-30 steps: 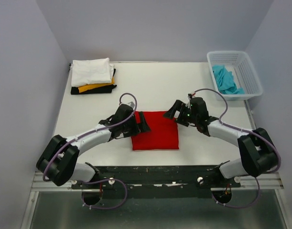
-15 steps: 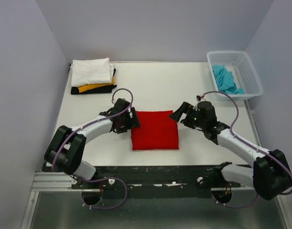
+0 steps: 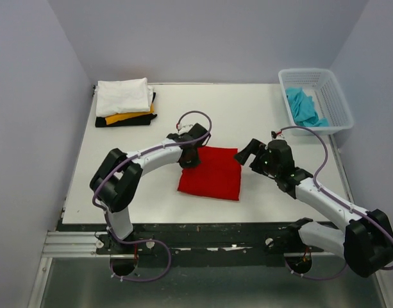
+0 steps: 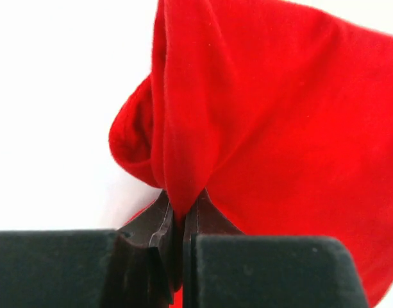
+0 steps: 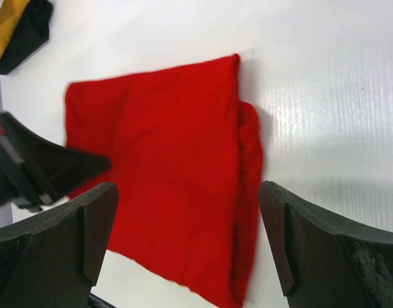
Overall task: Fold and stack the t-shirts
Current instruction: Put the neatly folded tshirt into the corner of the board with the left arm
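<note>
Red shirt: the bright red cotton t-shirt (image 3: 209, 174) (image 4: 279, 122) (image 5: 154, 167) is lying folded into a rough square near the middle of the white tabletop (image 3: 241, 112). Its far-left corner is rising off the surface.

Left gripper: the left gripper (image 3: 191, 154) (image 4: 183, 217) is clenching on the middle of the shirt's left edge. In the wrist view a ridge of red cloth is running down between its closed black fingers.

Right gripper: the right gripper (image 3: 249, 154) (image 5: 186, 189) is hanging released, jaws wide apart, just beside the right edge of the shirt. It is holding nothing.

Stack: the folded white t-shirt (image 3: 124, 96) is sitting on the yellow-orange t-shirt (image 3: 129, 117) and the black t-shirt (image 3: 106, 122) at the far-left corner, well apart from the red one.

Step in hand: the folding is looking finished. I think the left arm is taking hold to bring the shirt to the stack.

Next move: it is asking for a lift that keeps the layers together. With only the middle of the left edge pinched the fold may be opening, so the right gripper should probably be taking the opposite side.

Not yet done: the crumpled turquoise t-shirt (image 3: 304, 108) is waiting in the white plastic lattice basket (image 3: 315, 72) at the far right.
</note>
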